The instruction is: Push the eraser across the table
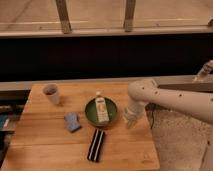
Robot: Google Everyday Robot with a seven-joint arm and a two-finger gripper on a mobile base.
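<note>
The eraser point(96, 144), a flat black bar with two white stripes down its length, lies on the light wooden table point(45, 145) near the front edge, pointing roughly front to back. My gripper point(132, 120) hangs at the end of the white arm over the table's right side, just right of the green bowl, and it is shut with nothing in it. It sits to the right of and behind the eraser, about a hand's width away from it.
A green bowl point(92, 117) holding a white bottle point(102, 110) stands behind the eraser. A blue-grey pad point(72, 121) lies to the left and a white cup point(51, 93) at the back left. The table's right edge is close under the gripper.
</note>
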